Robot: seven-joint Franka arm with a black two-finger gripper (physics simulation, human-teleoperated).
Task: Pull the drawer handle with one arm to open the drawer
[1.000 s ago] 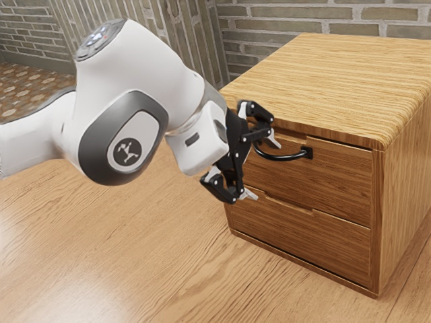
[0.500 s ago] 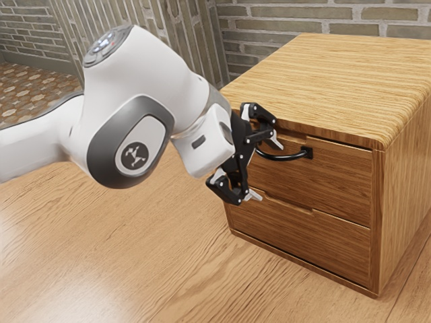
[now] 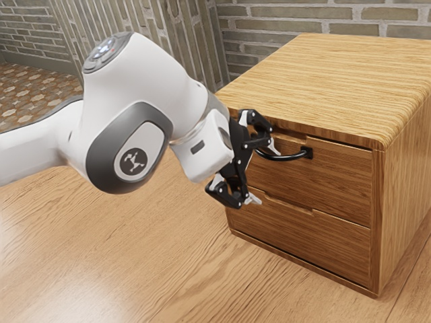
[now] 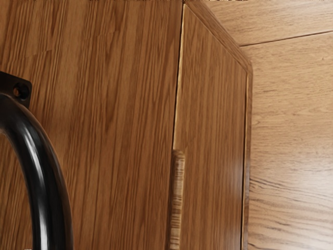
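Observation:
A wooden cabinet [image 3: 337, 74] stands on the floor with two drawers in its front. The upper drawer [image 3: 330, 178] carries a black curved handle [image 3: 288, 157]; its front looks flush with the cabinet. My black gripper [image 3: 261, 171] is open at the handle's end nearest the arm. One fingertip is just above that end and the other sits low by the seam between the drawers. Neither finger grips the handle. In the wrist view the handle [image 4: 39, 166] curves close by, in front of the upper drawer front [image 4: 109, 114].
The lower drawer [image 3: 306, 235] has a small wooden lip as its pull [image 4: 177, 203]. Wooden floor [image 3: 135, 269] spreads in front of the cabinet. A brick wall [image 3: 283, 17] stands behind it.
My hand has shifted slightly, settling a little lower and toward the exterior view's left beside the handle. The gripper stays open and the drawer has not moved.

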